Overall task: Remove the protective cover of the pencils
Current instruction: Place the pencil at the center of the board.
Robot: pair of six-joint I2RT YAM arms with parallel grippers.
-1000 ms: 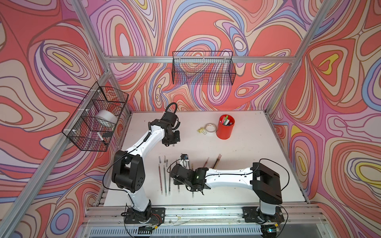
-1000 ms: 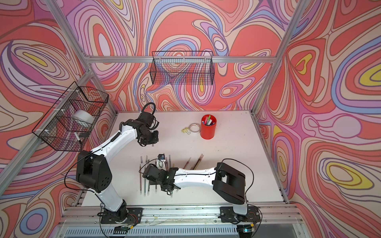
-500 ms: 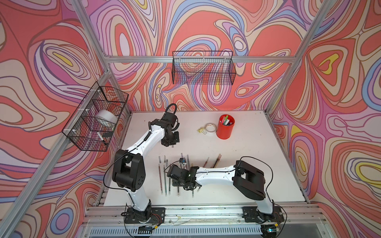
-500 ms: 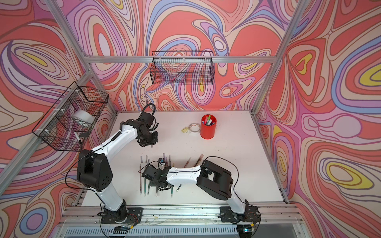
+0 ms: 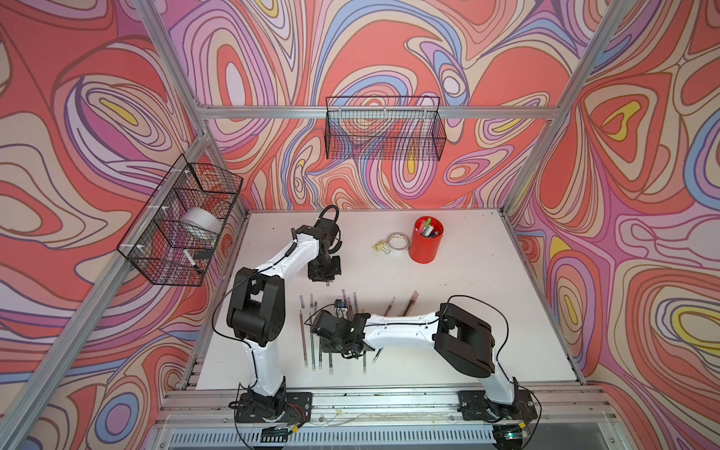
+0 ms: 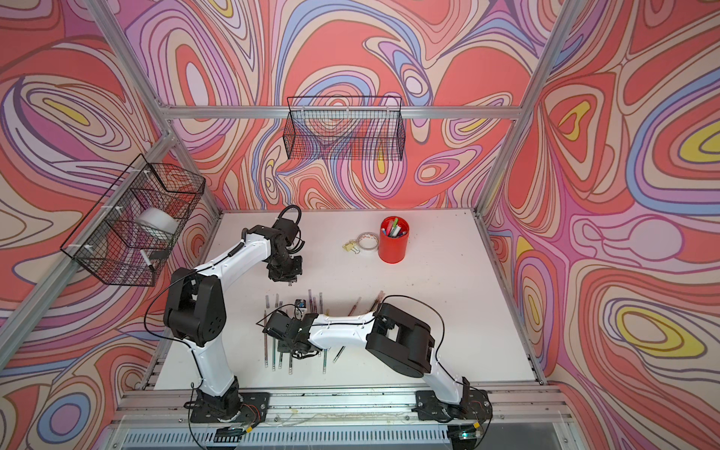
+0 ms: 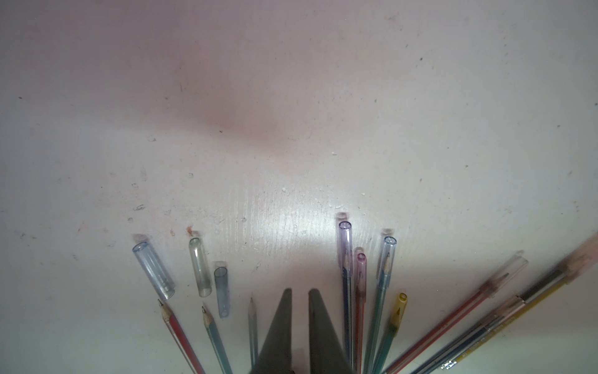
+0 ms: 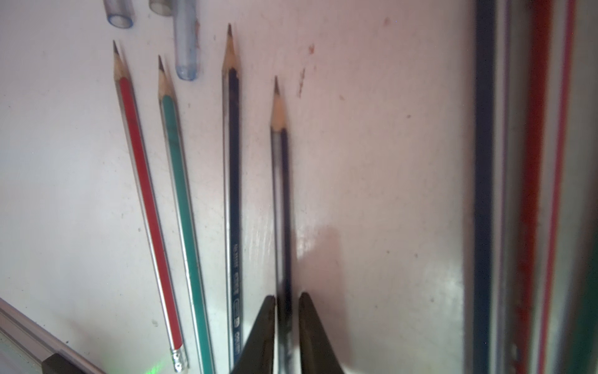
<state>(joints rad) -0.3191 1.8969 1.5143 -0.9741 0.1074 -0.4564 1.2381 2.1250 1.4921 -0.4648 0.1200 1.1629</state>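
Several pencils lie side by side near the table's front, seen in both top views. My right gripper hangs low over them, open a little. An uncapped black pencil lies between its fingers, with a thin gap on one side. Beside it lie bare red, green and dark blue pencils. Three loose clear covers lie beyond their tips. Pencils with a purple cover and a yellow cover stay capped. My left gripper is nearly shut on something thin.
A red cup of markers stands at the back, with a tape roll and a yellow clip beside it. Wire baskets hang on the left wall and the back wall. A few more capped pencils lie at a slant.
My right gripper has shifted slightly left over the pencil row and its jaws have parted a little around the black pencil. The left arm has moved lower.
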